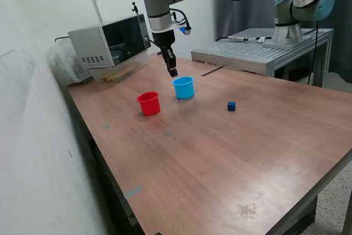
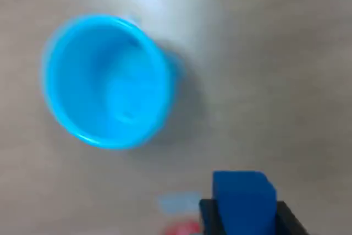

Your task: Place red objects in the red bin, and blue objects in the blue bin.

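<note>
hidden/unclear: wrist view is blurred throughout; claw is cut off at the frame edge, only dark finger stubs show. In the exterior view the claw tip is small and dark, and whatever it carries can't be made out there.
red cubes: none can be made out in either view. Inside of red cup can't be seen from the exterior angle. A blurry red smear at the wrist frame edge, beside the claw, can't be identified.
claw: clamped on a blue cube, one dark finger on each side of it; arm points down, claw in the air above and just behind the blue cup's rim as seen in the exterior view.
held blue cube: solid dark blue, flat faces, much smaller than the cup, apart from the cup.
blue cup: light blue, round, tapered, upright on worktop; in wrist view seen from above, interior looks bare, but blur leaves it uncertain.
red cup: upright, just beside the blue cup on the exterior view's left, not touching.
second blue cube: on the worktop, on the exterior view's right of the blue cup, well apart.
background: microwave at the worktop's far edge.
</note>
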`<state>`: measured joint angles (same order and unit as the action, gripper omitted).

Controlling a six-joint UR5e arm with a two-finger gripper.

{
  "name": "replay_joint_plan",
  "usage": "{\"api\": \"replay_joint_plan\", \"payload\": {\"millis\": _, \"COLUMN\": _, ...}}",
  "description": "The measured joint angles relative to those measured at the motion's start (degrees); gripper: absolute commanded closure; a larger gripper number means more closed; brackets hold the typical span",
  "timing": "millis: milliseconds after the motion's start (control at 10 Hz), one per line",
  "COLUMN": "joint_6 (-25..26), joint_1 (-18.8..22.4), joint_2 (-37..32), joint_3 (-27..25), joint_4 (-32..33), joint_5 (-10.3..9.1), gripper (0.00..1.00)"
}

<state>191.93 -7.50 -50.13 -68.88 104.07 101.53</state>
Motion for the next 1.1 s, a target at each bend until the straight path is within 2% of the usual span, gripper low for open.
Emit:
{"api": "replay_joint_plan", "payload": {"millis": 300, "joint_6": -0.28, "joint_1": -3.54, "joint_2": -1.11, "joint_3": -3.56, "joint_4": -4.45, "joint_5": 3.64, "gripper": 1.00}}
{"api": "replay_joint_plan", "payload": {"millis": 600, "joint_6": -0.61, "joint_1": -5.19, "joint_2": -1.30, "joint_3": -6.14, "joint_4": -5.66, "joint_5": 4.39, "gripper": 1.00}}
{"api": "replay_joint_plan", "payload": {"millis": 700, "joint_6": -0.75, "joint_1": -5.30, "joint_2": -1.33, "joint_3": -6.87, "joint_4": -5.70, "joint_5": 4.31, "gripper": 0.00}}
{"api": "replay_joint_plan", "payload": {"millis": 1100, "joint_6": -1.99, "joint_1": -5.45, "joint_2": -1.37, "joint_3": -8.01, "joint_4": -4.36, "joint_5": 3.83, "gripper": 0.00}}
